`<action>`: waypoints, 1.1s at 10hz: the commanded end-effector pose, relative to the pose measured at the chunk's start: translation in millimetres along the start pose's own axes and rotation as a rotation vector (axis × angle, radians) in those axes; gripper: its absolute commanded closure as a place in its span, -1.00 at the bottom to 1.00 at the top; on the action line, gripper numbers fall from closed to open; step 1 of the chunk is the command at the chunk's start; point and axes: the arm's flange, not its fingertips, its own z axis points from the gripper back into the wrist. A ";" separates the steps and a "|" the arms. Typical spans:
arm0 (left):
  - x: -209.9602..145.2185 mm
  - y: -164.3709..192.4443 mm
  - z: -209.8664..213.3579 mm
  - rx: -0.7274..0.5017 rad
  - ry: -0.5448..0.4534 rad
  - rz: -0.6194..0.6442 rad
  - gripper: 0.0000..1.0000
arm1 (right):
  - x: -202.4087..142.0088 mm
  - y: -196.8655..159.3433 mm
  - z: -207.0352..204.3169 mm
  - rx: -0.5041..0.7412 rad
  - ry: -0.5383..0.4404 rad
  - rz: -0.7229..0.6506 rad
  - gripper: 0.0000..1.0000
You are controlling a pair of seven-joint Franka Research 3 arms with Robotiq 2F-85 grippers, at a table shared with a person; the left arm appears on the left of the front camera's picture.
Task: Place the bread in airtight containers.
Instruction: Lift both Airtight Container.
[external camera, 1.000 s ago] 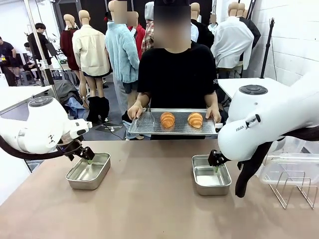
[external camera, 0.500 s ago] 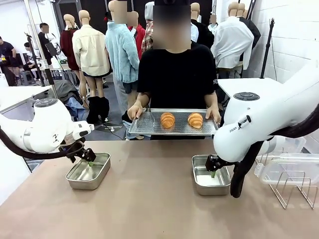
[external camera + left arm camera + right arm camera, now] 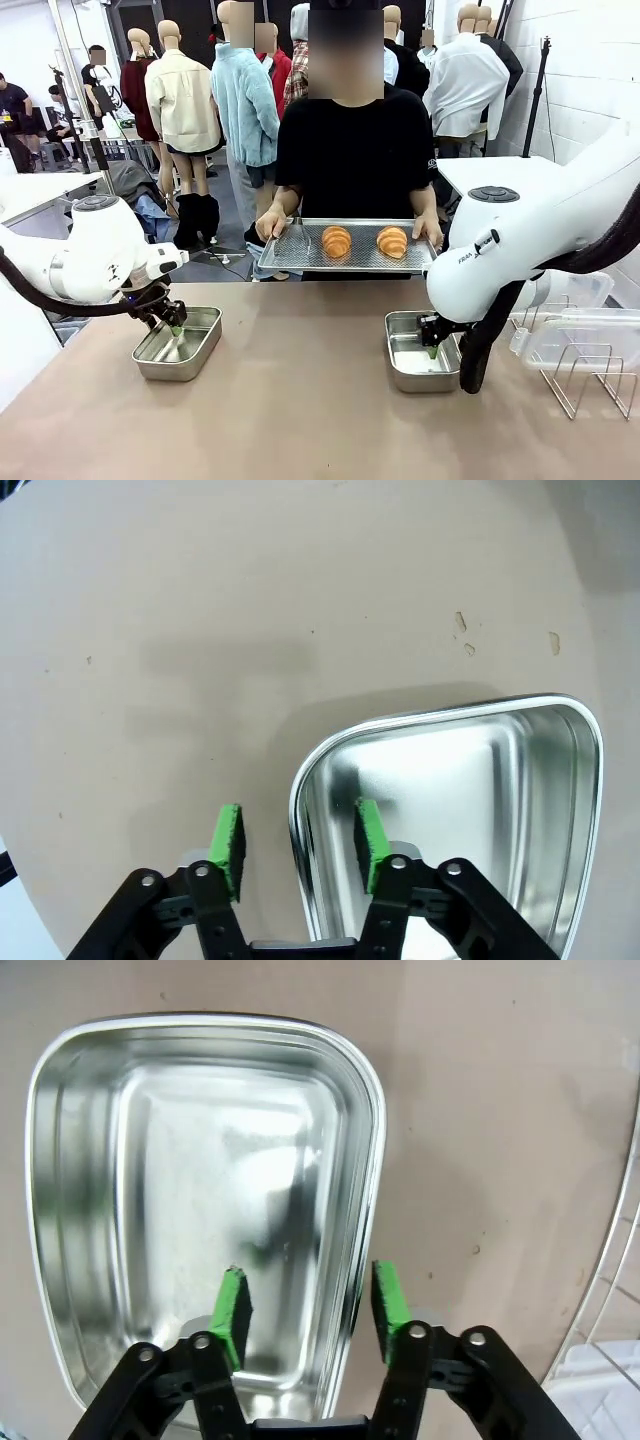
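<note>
Beyond the worktop's (image 3: 300,420) far edge, a person (image 3: 355,150) holds a perforated steel tray (image 3: 295,250) level, one hand at each end. One croissant roll (image 3: 336,241) and a second croissant roll (image 3: 392,241) lie side by side at the tray's middle, apart from each other and well away from both pans.

Near the left edge of the worktop sits the left container (image 3: 168,371), a lidless steel pan, bare inside. The left tool (image 3: 176,327) dips over its far left corner. Seen from the wrist, its green pads (image 3: 230,848) straddle the pan's rim, one inside and one outside above the worktop. A gap shows on either side of the rim, so the jaws stand apart and grip nothing.

Right of the middle, toward the right edge, sits the right container (image 3: 420,381), also lidless and bare. The right tool (image 3: 432,346) reaches down at its right wall. Its pads (image 3: 233,1312) likewise stand either side of the rim, parted and clear of the metal, holding nothing.

At the right edge stand a wire rack (image 3: 590,385) and some clear plastic pieces (image 3: 575,335).
</note>
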 end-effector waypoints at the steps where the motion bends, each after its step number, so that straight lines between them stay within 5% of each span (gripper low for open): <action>1: 4.7 4.3 -0.8 0.002 0.012 -0.011 1.00 | 5.8 0.6 -3.5 0.031 -0.005 0.004 1.00; 11: 4.7 1.5 3.5 0.000 0.001 0.003 1.00 | 2.6 0.0 -2.9 0.005 0.007 0.000 1.00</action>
